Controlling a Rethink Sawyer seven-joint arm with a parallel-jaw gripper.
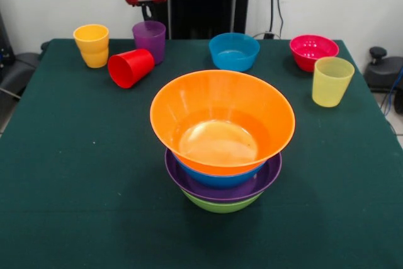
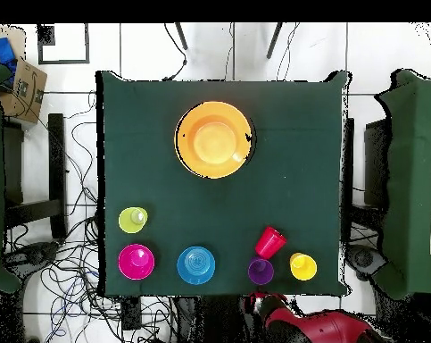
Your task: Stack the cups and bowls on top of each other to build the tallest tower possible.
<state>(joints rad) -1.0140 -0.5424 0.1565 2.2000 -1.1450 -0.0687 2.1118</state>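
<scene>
Glossy round tower [image 1: 221, 149], tapered cups [image 1: 92, 45]

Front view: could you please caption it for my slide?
Four-bowl tower topped by orange bowl; cups and small bowls behind.

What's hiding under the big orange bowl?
Under the orange bowl sit a blue bowl, then a purple bowl, then a green bowl on the table. Only their rims peek out; their insides are covered.

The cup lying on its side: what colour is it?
Red. The tipped cup shows best in the front view.
</scene>
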